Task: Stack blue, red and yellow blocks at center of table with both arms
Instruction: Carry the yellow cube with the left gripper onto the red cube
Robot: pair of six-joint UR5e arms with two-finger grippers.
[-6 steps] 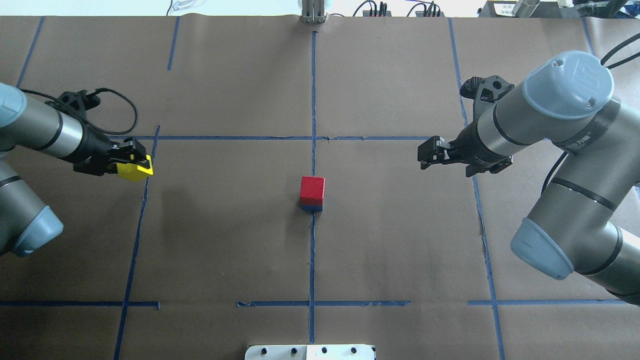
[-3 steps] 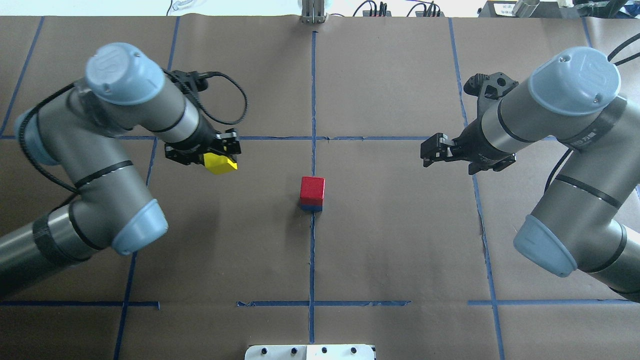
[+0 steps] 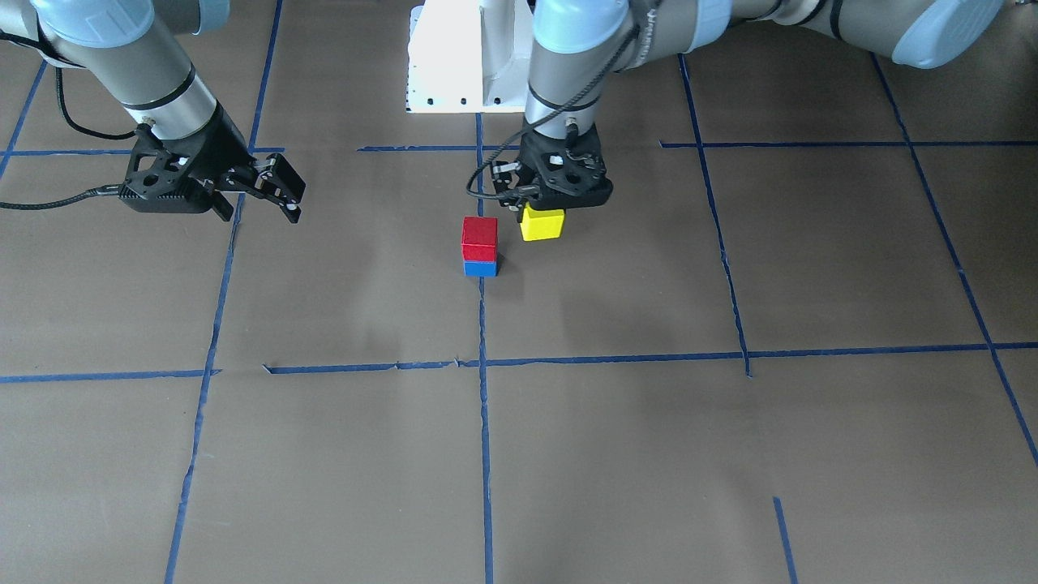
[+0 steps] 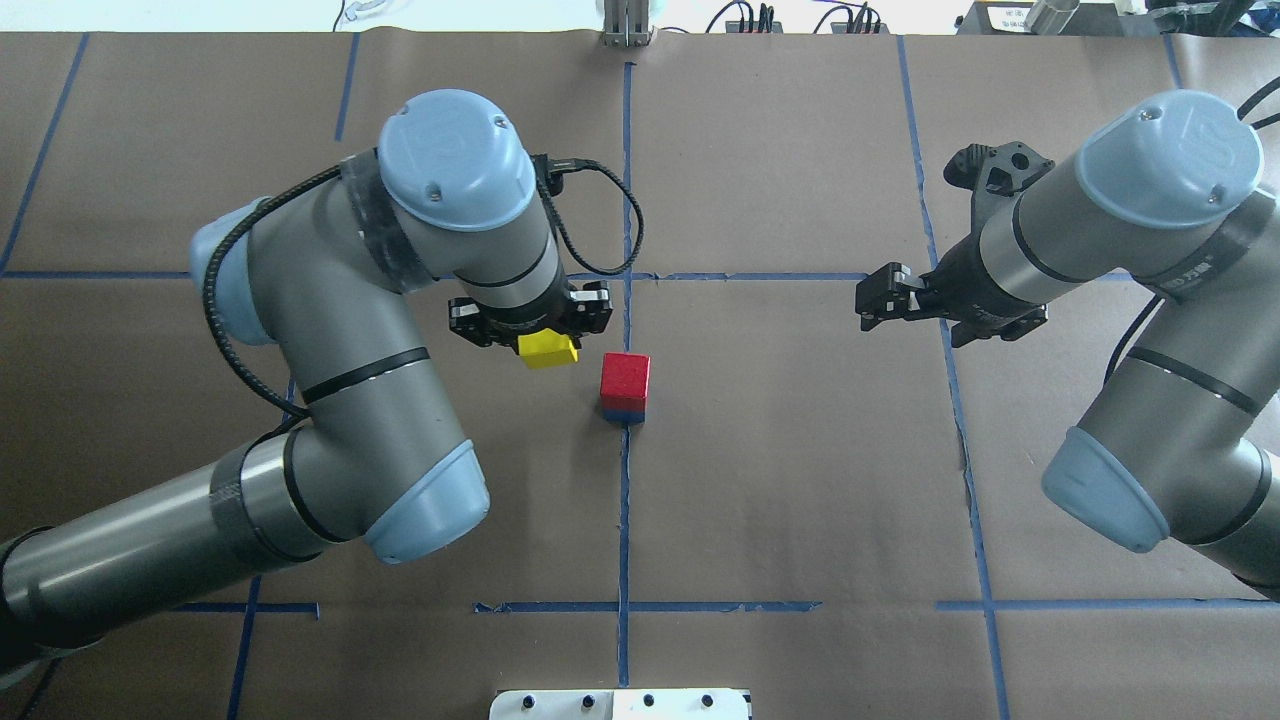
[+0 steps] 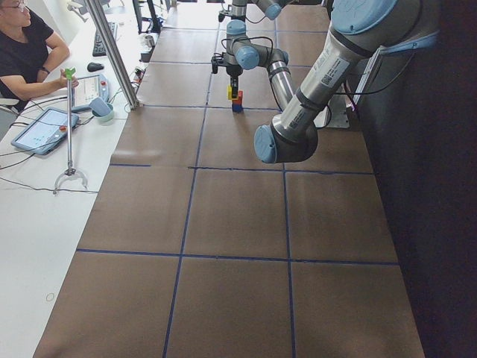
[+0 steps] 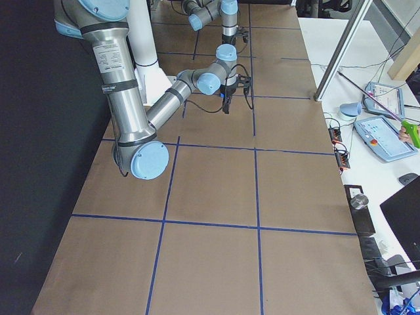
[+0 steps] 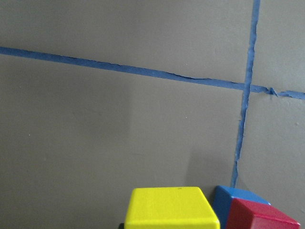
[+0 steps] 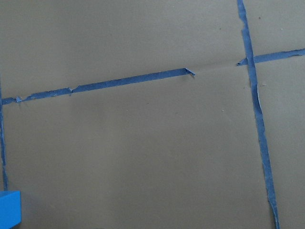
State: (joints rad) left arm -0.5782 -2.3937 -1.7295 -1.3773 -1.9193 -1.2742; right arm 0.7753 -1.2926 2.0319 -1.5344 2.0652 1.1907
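Observation:
A red block (image 4: 625,376) sits on a blue block (image 4: 622,412) at the table's center, on the middle tape line. They also show in the front view as red (image 3: 479,231) over blue (image 3: 480,268). My left gripper (image 4: 541,338) is shut on a yellow block (image 4: 548,349) and holds it above the table just left of the stack. In the front view the yellow block (image 3: 542,224) hangs beside the red one. The left wrist view shows yellow (image 7: 169,207), blue (image 7: 238,199) and red (image 7: 262,217). My right gripper (image 4: 868,301) is open and empty, far right of the stack.
Blue tape lines (image 4: 626,200) divide the brown paper table into squares. A white bracket stands at the near edge. An operator (image 5: 30,52) sits at a side desk with tablets, off the table.
My left arm has swung from the far left to the center, carrying the yellow block up beside the stack. My right gripper has drifted slightly to the right.

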